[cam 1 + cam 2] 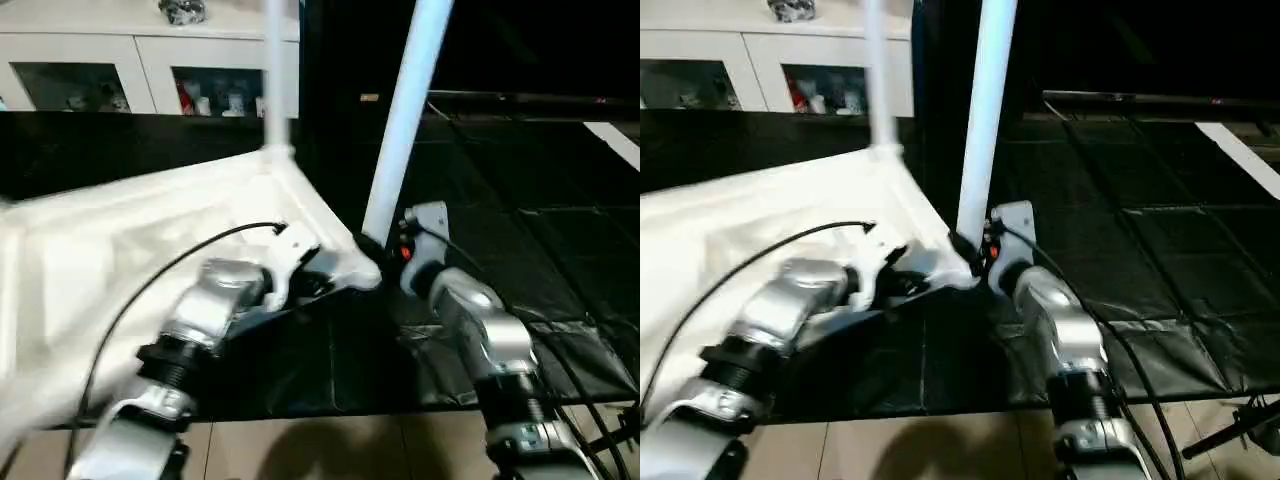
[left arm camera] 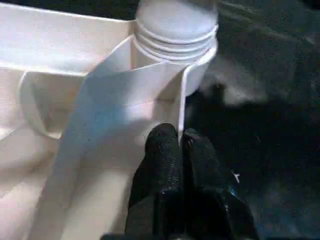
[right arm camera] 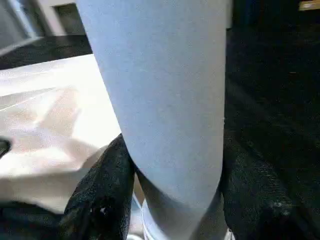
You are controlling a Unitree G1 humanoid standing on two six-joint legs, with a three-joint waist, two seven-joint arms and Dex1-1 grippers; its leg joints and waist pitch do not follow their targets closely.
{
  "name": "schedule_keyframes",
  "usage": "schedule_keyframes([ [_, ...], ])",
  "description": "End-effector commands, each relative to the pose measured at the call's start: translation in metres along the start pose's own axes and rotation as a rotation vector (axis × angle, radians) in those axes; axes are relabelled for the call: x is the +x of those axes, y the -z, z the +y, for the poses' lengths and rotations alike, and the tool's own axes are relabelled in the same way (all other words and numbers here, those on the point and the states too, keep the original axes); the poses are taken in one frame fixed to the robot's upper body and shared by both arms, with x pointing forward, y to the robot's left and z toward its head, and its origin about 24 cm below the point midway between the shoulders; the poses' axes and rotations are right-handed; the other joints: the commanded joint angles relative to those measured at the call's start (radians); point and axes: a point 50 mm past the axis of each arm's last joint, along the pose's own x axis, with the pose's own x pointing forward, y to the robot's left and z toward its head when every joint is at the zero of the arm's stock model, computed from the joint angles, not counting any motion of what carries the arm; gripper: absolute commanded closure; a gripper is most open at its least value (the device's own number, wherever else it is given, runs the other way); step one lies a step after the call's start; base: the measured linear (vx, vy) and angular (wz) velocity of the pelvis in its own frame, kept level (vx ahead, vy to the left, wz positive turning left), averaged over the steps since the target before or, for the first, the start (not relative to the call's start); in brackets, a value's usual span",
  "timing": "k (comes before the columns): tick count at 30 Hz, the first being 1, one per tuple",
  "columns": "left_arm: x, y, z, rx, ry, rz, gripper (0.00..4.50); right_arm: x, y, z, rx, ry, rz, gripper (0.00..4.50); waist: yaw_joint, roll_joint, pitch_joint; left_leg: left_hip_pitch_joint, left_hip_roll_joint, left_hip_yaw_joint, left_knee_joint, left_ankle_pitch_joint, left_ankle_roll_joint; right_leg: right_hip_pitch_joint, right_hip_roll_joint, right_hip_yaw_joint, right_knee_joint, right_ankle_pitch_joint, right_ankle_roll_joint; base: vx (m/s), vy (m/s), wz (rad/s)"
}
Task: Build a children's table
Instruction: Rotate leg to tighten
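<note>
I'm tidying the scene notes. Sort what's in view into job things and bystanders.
For the job:
- tabletop, upside down
- near leg, standing in its corner socket
- far leg, upright at the far corner
- left claw, pinching the tabletop's rim
- right claw, gripping the near leg

Just lying about:
- cabinet with glass doors
- black sheet covering the worktable

Head stereo pair looks down-forward; wrist cameras sit close at table corner (image 2: 175, 95) (shared by all).

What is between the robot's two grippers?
In the left eye view, the table top's near corner, carrying a leg, lies between left gripper and right gripper.
</note>
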Motion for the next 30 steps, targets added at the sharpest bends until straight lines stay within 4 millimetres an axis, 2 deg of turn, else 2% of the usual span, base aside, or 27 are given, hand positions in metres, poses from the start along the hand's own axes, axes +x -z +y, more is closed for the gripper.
schedule_keyframes([
  [1,0.011,-0.037,-0.018,0.061,0.058,-0.131,4.50,0.011,0.029,0.032,0.065,-0.109,0.122,2.46,0.011,0.003,-0.057,0.007,0.020,-0.013,-0.058,-0.142,0.007,0.046,-0.070,0.043,-0.077,-0.028,-0.219,0.000,0.000,0.00],
  [2,0.011,-0.037,-0.018,0.066,0.053,-0.129,4.50,0.011,0.028,0.032,0.058,-0.115,0.109,2.46,0.013,0.004,-0.057,0.007,0.019,-0.012,-0.058,-0.141,0.011,0.046,-0.071,0.043,-0.076,-0.023,-0.219,0.000,0.000,0.00],
  [3,0.010,-0.037,-0.018,0.070,0.051,-0.128,4.50,0.011,0.027,0.032,0.059,-0.120,0.103,2.11,0.016,0.004,-0.056,0.008,0.020,-0.012,-0.059,-0.144,0.016,0.046,-0.072,0.043,-0.078,-0.027,-0.214,0.000,0.000,0.00],
  [5,0.010,-0.037,-0.018,0.071,0.048,-0.126,4.50,0.011,0.027,0.032,0.060,-0.119,0.100,1.76,0.018,0.004,-0.055,0.008,0.021,-0.013,-0.060,-0.148,0.015,0.047,-0.072,0.043,-0.078,-0.036,-0.209,0.000,0.000,0.00],
  [7,0.007,-0.032,-0.015,0.079,0.033,-0.107,4.50,0.009,0.026,0.027,0.069,-0.117,0.076,1.68,0.018,0.004,-0.053,0.010,0.022,-0.013,-0.062,-0.170,0.011,0.045,-0.073,0.043,-0.082,-0.076,-0.204,0.000,0.000,0.00],
  [9,0.005,-0.029,-0.013,0.087,0.029,-0.097,4.50,0.006,0.025,0.023,0.047,-0.128,0.069,1.35,0.018,0.006,-0.053,0.010,0.023,-0.013,-0.063,-0.172,0.006,0.045,-0.072,0.043,-0.082,-0.073,-0.202,0.000,0.000,0.00],
  [11,0.005,-0.028,-0.013,0.089,0.027,-0.095,4.50,0.004,0.024,0.022,0.039,-0.136,0.067,1.30,0.018,0.005,-0.055,0.009,0.024,-0.014,-0.063,-0.167,0.008,0.046,-0.072,0.043,-0.080,-0.057,-0.204,0.000,0.000,0.00],
  [13,0.002,-0.025,-0.009,0.120,0.036,-0.083,4.50,-0.005,0.023,0.012,0.029,-0.164,0.058,0.98,0.021,0.005,-0.055,0.008,0.023,-0.014,-0.061,-0.155,0.015,0.048,-0.073,0.043,-0.079,-0.033,-0.206,0.000,0.000,0.00],
  [15,-0.002,-0.022,-0.006,0.139,0.053,-0.070,4.50,-0.017,0.019,0.000,0.013,-0.205,0.047,0.86,0.025,0.000,-0.056,0.007,0.023,-0.012,-0.059,-0.147,0.030,0.051,-0.071,0.043,-0.078,-0.009,-0.204,0.000,0.000,0.00],
  [16,-0.004,-0.022,-0.005,0.148,0.070,-0.070,4.50,-0.024,0.016,-0.005,-0.004,-0.247,0.044,0.86,0.029,0.003,-0.057,0.007,0.024,-0.013,-0.059,-0.135,0.037,0.053,-0.071,0.042,-0.076,0.011,-0.207,0.000,0.000,0.00],
  [18,-0.007,-0.020,-0.004,0.166,0.099,-0.068,4.50,-0.033,0.013,-0.012,-0.027,-0.291,0.048,0.69,0.031,0.001,-0.057,0.005,0.024,-0.012,-0.057,-0.125,0.048,0.052,-0.072,0.042,-0.073,0.032,-0.215,0.000,0.000,0.00],
  [19,-0.009,-0.020,-0.004,0.177,0.117,-0.065,4.50,-0.037,0.012,-0.015,-0.042,-0.317,0.053,0.56,0.032,0.005,-0.057,0.005,0.023,-0.013,-0.057,-0.125,0.047,0.054,-0.072,0.041,-0.074,0.030,-0.217,0.000,0.000,0.00],
  [20,-0.010,-0.019,-0.004,0.183,0.130,-0.061,4.50,-0.041,0.011,-0.017,-0.057,-0.340,0.059,0.47,0.032,0.001,-0.057,0.006,0.024,-0.011,-0.056,-0.132,0.052,0.053,-0.072,0.041,-0.076,0.024,-0.219,0.000,0.000,0.00],
  [21,-0.013,-0.017,-0.004,0.197,0.165,-0.053,4.50,-0.050,0.008,-0.023,-0.099,-0.394,0.079,0.43,0.037,0.003,-0.057,0.007,0.025,-0.012,-0.055,-0.134,0.055,0.054,-0.072,0.040,-0.075,0.015,-0.221,0.000,0.000,0.00],
  [25,-0.020,-0.013,-0.006,0.245,0.257,-0.023,4.50,-0.065,0.001,-0.036,-0.157,-0.461,0.109,0.04,0.050,0.000,-0.055,0.009,0.026,-0.011,-0.055,-0.137,0.059,0.050,-0.074,0.040,-0.076,-0.012,-0.225,0.000,0.000,0.00],
  [26,-0.023,-0.009,-0.006,0.282,0.312,-0.005,4.50,-0.071,-0.003,-0.041,-0.181,-0.491,0.124,0.04,0.048,-0.001,-0.055,0.009,0.028,-0.011,-0.056,-0.136,0.059,0.050,-0.074,0.041,-0.075,-0.014,-0.225,0.000,0.000,0.00],
  [30,-0.036,0.001,-0.009,0.375,0.480,0.057,4.50,-0.083,-0.010,-0.044,-0.246,-0.630,0.171,0.04,0.071,0.003,-0.055,0.013,0.031,-0.008,-0.054,-0.143,0.061,0.046,-0.074,0.040,-0.074,-0.018,-0.229,0.000,0.000,0.00],
])
